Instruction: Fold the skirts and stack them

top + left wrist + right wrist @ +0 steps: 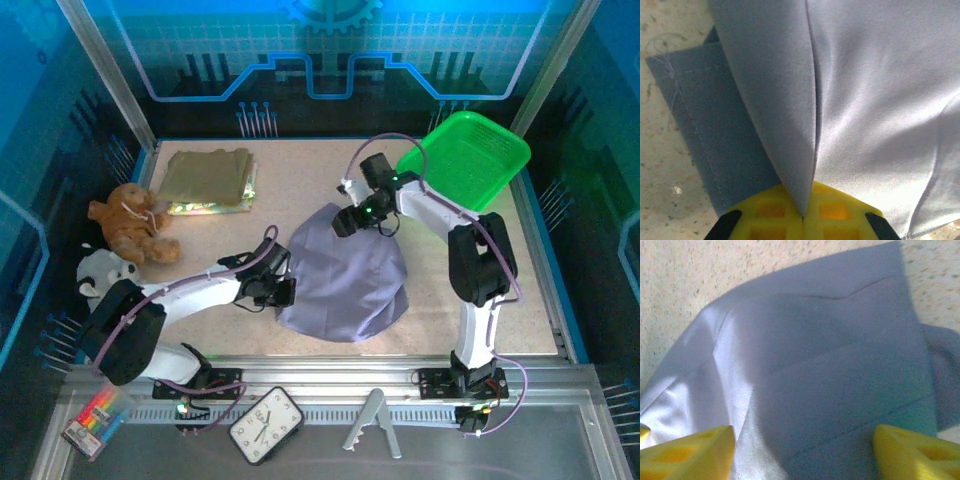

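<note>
- While both arms reach over the speckled beige table (500,300), a flat pack of coloured markers (97,420) lies on the metal rail at far left, its print too small to read.
- Fuzzy and rounded, a brown plush toy (130,222) and a grey-white plush toy (105,268) sit close together at the table's left edge.
- Folded into a flat rectangle, the plain olive-khaki skirt (205,172) lies on top of the floral skirt (215,207) at the rear left; the pale printed cloth peeks out along the near side.
- A white-faced analogue clock (265,425) in a black, round-cornered case rests on the front rail, its numerals too small to read.
- The left gripper (288,292) is clenched on a raised fold at the left edge of the lavender-grey skirt (345,280). The wrist view shows its yellow, lattice-moulded fingers (770,217) pressed together with smooth, faintly shiny cloth pinched between them, and a stitched hem lying flat on the table beside them.
- That skirt spreads mid-table as a rounded, softly creased sheet.
- The right gripper (345,222) hangs at the skirt's far edge, its yellow fingers (690,450) wide apart astride the cloth and not closed on it.
- A bright green plastic basket (465,155), rectangular with rounded corners, sits at the rear right.
</note>
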Robot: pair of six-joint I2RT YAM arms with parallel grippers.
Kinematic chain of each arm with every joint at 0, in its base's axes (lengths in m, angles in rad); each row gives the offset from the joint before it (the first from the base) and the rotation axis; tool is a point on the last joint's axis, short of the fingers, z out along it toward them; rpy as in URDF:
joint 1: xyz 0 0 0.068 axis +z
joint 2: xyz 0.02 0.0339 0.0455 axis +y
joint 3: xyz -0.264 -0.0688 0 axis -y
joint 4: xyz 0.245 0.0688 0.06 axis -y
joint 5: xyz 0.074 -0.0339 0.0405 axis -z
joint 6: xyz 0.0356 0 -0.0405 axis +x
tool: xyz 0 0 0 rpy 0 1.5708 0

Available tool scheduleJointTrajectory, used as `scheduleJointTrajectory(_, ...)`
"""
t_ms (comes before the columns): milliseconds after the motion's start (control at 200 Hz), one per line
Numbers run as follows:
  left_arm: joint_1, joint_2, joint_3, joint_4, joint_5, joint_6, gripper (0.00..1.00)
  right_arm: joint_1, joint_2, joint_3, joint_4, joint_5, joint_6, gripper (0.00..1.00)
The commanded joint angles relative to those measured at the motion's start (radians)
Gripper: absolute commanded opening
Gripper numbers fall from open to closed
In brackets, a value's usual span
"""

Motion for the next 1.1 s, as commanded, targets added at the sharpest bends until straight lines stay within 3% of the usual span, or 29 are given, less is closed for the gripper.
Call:
scheduleJointTrajectory(0,-0.004,-0.06,-0.017,-0.013,-0.055,0.033,0.0,0.03,0.08,0.091,-0.102,-0.026,-0.132,0.66)
scheduleJointTrajectory(70,-0.003,-0.094,-0.021,-0.038,-0.08,0.048,0.0,0.031,0.112,0.133,-0.142,-0.088,-0.15,0.56)
scheduleJointTrajectory(150,0.017,-0.131,-0.004,-0.071,-0.115,0.058,0.0,0.032,0.094,0.147,-0.113,-0.044,-0.137,0.15)
scheduleJointTrajectory(195,0.055,-0.15,0.024,-0.092,-0.121,0.063,0.0,0.022,0.063,0.151,-0.076,-0.007,-0.119,0.0)
scheduleJointTrajectory(320,0.217,-0.166,0.204,-0.119,-0.195,0.092,0.0,-0.024,-0.008,0.236,-0.022,-0.014,-0.091,0.0)
scheduleJointTrajectory(435,0.318,-0.081,0.486,-0.06,-0.238,0.171,0.0,-0.042,-0.019,0.371,0.015,0.013,-0.139,0.0)
scheduleJointTrajectory(600,0.331,0.143,1.055,-0.202,-0.257,0.416,0.0,-0.058,0.022,0.697,-0.016,0.119,-0.185,0.0)
scheduleJointTrajectory(655,0.325,0.191,1.166,-0.258,-0.267,0.482,0.0,-0.057,-0.015,0.677,0.027,0.142,-0.217,0.0)
scheduleJointTrajectory(720,0.319,0.196,1.18,-0.283,-0.285,0.532,0.0,-0.051,-0.089,0.542,0.106,0.15,-0.25,0.0)
scheduleJointTrajectory(780,0.315,0.158,1.097,-0.275,-0.3,0.542,0.0,-0.045,-0.165,0.338,0.2,0.128,-0.264,0.08)
scheduleJointTrajectory(810,0.313,0.134,1.036,-0.264,-0.297,0.539,0.0,-0.037,-0.215,0.198,0.269,0.112,-0.265,0.17)
scheduleJointTrajectory(830,0.31,0.115,0.99,-0.256,-0.294,0.534,0.0,-0.029,-0.252,0.117,0.309,0.114,-0.258,0.28)
scheduleJointTrajectory(865,0.303,0.084,0.899,-0.236,-0.285,0.521,0.0,-0.016,-0.305,-0.016,0.379,0.129,-0.236,0.62)
scheduleJointTrajectory(910,0.279,0.042,0.768,-0.206,-0.276,0.509,0.0,0.003,-0.375,-0.173,0.456,0.182,-0.182,0.82)
scheduleJointTrajectory(935,0.26,0.02,0.697,-0.186,-0.287,0.501,0.0,0.011,-0.414,-0.256,0.506,0.224,-0.132,0.99)
scheduleJointTrajectory(1010,0.188,-0.014,0.501,-0.136,-0.337,0.478,0.0,0.005,-0.526,-0.452,0.592,0.263,0.01,1.0)
scheduleJointTrajectory(1095,0.131,-0.011,0.365,-0.104,-0.358,0.414,0.0,-0.039,-0.604,-0.531,0.572,0.231,0.203,1.0)
